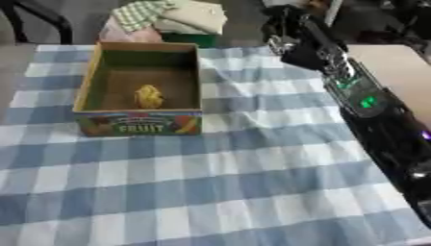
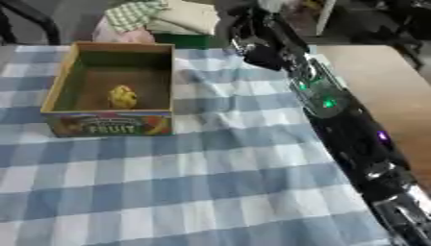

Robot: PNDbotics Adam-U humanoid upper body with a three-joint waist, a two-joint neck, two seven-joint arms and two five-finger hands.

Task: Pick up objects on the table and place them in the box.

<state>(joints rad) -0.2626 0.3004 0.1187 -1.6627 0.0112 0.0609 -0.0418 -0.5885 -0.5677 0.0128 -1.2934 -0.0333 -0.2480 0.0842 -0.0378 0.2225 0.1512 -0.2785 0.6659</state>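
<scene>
An open cardboard box (image 1: pixel 139 124) with a "FRUIT" label on its front stands at the far left of the table. A small yellow object (image 1: pixel 149 97) lies on the box floor. My right arm (image 1: pixel 362 101) stretches from the lower right corner up toward the table's far edge. Its dark hand (image 2: pixel 250 41) hovers just right of the box's far right corner, apart from the box. I see nothing in that hand, and it is too dark to read its shape. My left hand shows in no view.
A blue and white checked cloth (image 1: pixel 210 192) covers the table, with wrinkles right of the box. Folded fabrics (image 1: pixel 172 17) are piled beyond the far edge. A bare wooden surface (image 1: pixel 396 72) lies to the right, and a dark chair frame (image 1: pixel 42 17) at upper left.
</scene>
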